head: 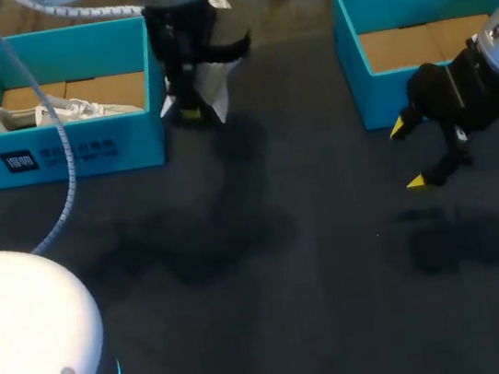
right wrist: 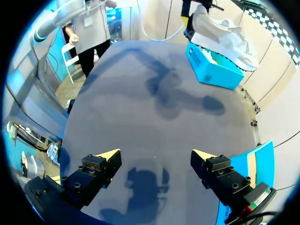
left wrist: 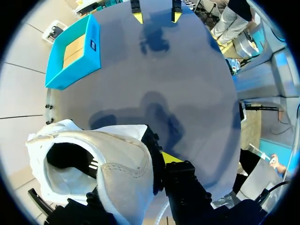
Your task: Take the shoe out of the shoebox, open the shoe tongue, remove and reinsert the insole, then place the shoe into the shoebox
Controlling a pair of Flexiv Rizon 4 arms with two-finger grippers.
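My left arm stands at the far side of the bench [head: 270, 268]. Its left claw [head: 190, 112] points down just beside the right wall of the left shoebox [head: 132, 143], clenched on a white shoe [left wrist: 117, 173]. The shoe is held clear of the bench with its opening facing the wrist camera. A second shoe [head: 58, 112], also white, lies inside that box. My right arm hangs low in front of the right shoebox [head: 377, 99], the right claw [head: 410, 155] released, fingers spread wide over bare bench.
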